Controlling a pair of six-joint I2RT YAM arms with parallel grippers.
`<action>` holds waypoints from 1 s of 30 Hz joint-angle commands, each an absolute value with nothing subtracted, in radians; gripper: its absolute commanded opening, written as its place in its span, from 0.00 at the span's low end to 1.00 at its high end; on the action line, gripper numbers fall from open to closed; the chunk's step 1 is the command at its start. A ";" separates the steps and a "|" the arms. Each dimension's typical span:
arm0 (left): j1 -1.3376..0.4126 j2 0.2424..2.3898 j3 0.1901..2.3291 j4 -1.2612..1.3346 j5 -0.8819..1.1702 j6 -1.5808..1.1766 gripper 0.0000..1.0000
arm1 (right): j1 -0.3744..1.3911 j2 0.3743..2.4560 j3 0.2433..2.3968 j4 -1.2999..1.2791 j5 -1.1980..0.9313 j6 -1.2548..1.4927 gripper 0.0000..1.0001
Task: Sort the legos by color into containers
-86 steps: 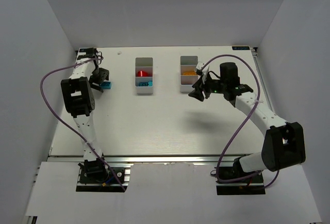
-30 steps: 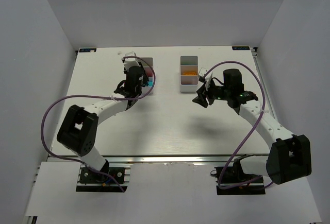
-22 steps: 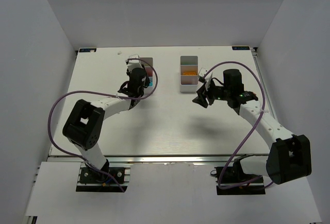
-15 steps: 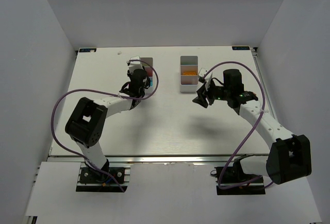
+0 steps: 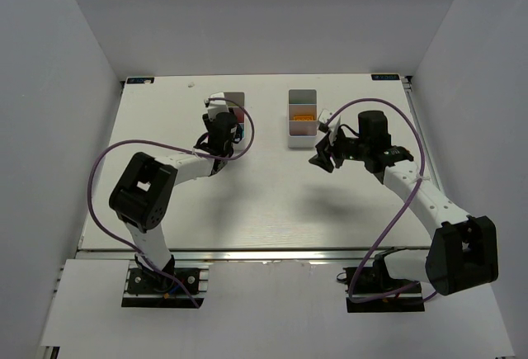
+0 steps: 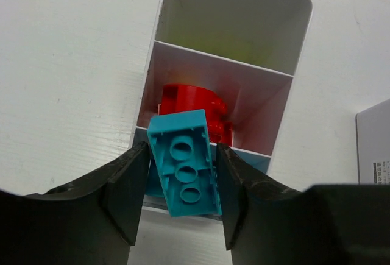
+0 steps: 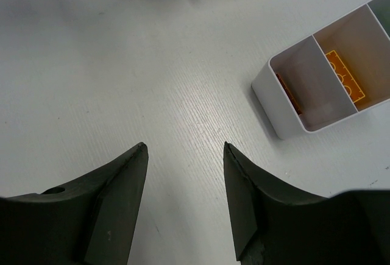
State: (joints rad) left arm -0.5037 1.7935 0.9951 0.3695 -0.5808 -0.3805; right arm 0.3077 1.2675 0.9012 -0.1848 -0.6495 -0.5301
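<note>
Left hand (image 6: pixel 181 155) is clamping a teal brick (image 6: pixel 183 167) between its fingers; the brick is sitting tilted, hollow underside facing the wrist camera. The brick is hanging above the near compartment of the left bin (image 6: pixel 301 27), where more blue is showing. A rounded red piece (image 6: pixel 189 100) is lying in the middle compartment.

Right hand (image 7: pixel 184 148) is hovering with its fingers apart and nothing between them, over bare counter (image 7: pixel 122 64) near the right bin (image 7: pixel 274 113). An orange brick (image 7: pixel 344 76) is lying in that bin's middle compartment.
</note>
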 commanded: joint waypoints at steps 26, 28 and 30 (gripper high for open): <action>-0.506 1.663 1.115 0.161 -0.589 -0.468 0.62 | 0.285 1.255 0.905 -0.221 -0.653 -0.526 0.60; -0.505 1.654 1.129 0.134 -0.591 -0.463 0.62 | 0.285 1.258 0.905 -0.218 -0.657 -0.523 0.60; -0.503 1.649 1.123 0.133 -0.597 -0.460 0.60 | 0.287 1.259 0.908 -0.215 -0.658 -0.522 0.60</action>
State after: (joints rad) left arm -0.5037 1.7145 1.0966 0.1864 -0.5949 -0.4526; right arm 0.2928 1.2675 0.9012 -0.2306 -0.6498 -0.5297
